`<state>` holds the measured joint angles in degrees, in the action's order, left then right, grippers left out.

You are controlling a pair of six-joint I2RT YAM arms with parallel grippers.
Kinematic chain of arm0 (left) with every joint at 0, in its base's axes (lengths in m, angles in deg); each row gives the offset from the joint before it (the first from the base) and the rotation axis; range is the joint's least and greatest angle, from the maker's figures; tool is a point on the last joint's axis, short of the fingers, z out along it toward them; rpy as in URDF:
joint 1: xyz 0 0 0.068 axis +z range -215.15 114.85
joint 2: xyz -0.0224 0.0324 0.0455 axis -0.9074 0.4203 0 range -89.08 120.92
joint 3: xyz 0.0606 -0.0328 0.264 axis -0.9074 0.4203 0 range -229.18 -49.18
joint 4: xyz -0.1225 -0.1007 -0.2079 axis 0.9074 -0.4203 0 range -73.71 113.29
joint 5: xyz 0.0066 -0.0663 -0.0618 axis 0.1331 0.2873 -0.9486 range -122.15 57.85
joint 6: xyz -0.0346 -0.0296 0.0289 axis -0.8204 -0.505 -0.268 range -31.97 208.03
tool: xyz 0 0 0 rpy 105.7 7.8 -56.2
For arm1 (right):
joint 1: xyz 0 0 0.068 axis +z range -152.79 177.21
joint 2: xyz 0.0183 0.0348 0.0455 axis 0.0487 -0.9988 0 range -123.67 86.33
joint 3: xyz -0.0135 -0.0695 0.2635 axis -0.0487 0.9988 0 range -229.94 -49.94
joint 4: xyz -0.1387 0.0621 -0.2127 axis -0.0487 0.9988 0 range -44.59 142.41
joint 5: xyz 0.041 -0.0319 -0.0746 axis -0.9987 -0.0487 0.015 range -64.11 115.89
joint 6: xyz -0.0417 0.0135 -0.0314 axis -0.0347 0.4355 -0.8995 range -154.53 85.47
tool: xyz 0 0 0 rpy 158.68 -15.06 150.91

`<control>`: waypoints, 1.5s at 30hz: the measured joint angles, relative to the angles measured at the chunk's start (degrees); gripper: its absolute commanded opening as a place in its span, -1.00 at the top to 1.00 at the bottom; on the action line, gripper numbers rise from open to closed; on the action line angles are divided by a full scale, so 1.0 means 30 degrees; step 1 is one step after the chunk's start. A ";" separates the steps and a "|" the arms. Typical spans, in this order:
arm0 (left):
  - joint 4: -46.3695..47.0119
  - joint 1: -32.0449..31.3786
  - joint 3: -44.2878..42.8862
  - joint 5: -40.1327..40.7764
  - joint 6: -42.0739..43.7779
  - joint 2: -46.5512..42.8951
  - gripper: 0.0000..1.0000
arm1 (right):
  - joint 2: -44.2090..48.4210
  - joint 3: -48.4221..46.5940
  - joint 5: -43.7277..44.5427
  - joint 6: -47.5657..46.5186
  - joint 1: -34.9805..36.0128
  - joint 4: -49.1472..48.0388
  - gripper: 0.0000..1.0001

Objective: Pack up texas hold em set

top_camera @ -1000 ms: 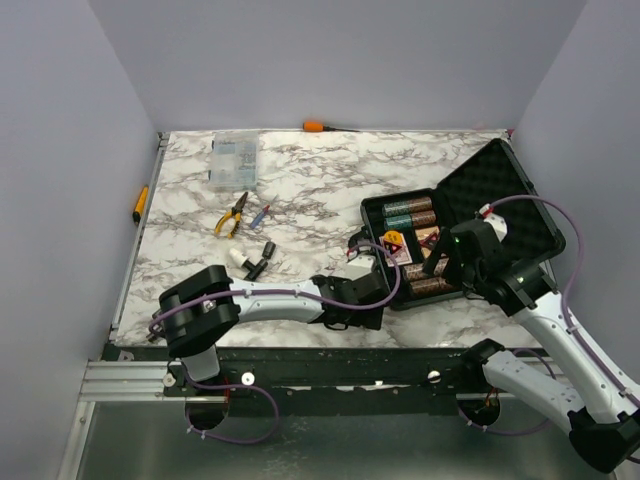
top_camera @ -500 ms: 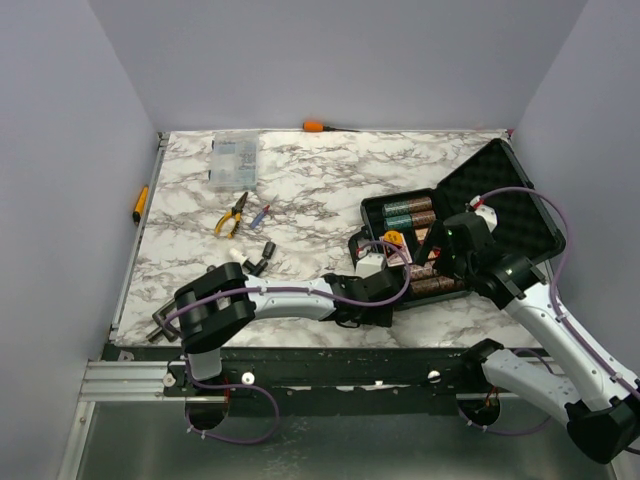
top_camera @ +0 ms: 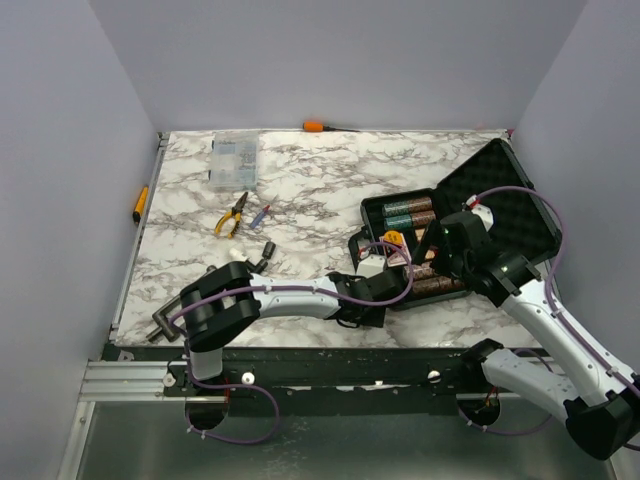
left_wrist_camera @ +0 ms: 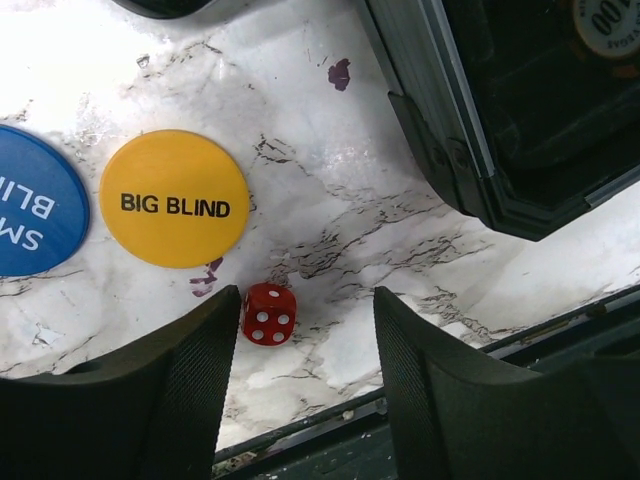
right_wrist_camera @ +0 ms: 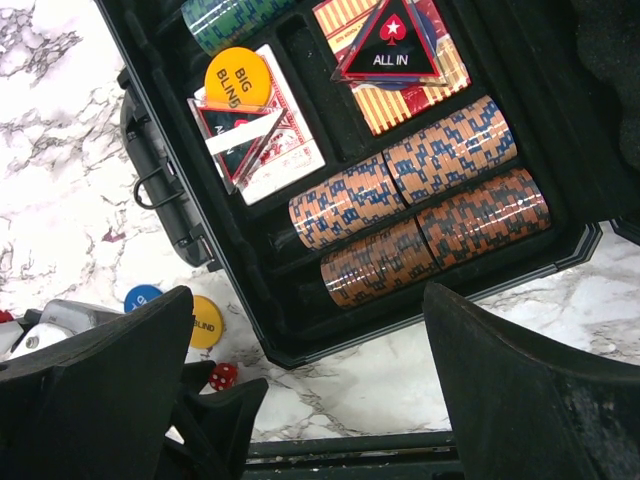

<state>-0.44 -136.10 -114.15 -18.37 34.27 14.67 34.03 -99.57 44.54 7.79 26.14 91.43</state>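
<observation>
Within the last second the left gripper (left_wrist_camera: 300,335) has narrowed its jaws (apart, not yet clamped) around the red die (left_wrist_camera: 268,313) lying just outside the case (left_wrist_camera: 455,150), indicating that pickup is imminent, while the right gripper (right_wrist_camera: 305,335) hangs fully spread above the case.

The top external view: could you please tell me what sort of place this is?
Probably a robot-lab test cell, not a home: a marble-patterned table boxed in by plain walls, the left arm and right arm mounted at its near edge, and an aluminium rail below.
</observation>
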 measured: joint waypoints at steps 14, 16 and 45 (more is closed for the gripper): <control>-0.0867 0.0007 -0.0415 0.0219 0.0372 0.0401 0.72 | -0.0415 0.0015 -0.0058 0.0007 0.0000 -0.0051 -1.00; -0.0860 0.0000 -0.0444 0.0211 0.0364 0.0430 0.95 | -0.0481 0.0015 -0.0058 0.0007 0.0000 -0.0051 -0.99; -0.0969 0.0000 0.0393 0.0248 0.0364 -0.0379 1.00 | 0.0168 0.0015 -0.0481 0.1246 0.0000 0.0124 -0.93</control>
<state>-3.35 -136.10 -112.97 -17.63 35.37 13.53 34.54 -99.52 43.10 11.53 26.14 91.80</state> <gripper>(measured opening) 0.186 0.967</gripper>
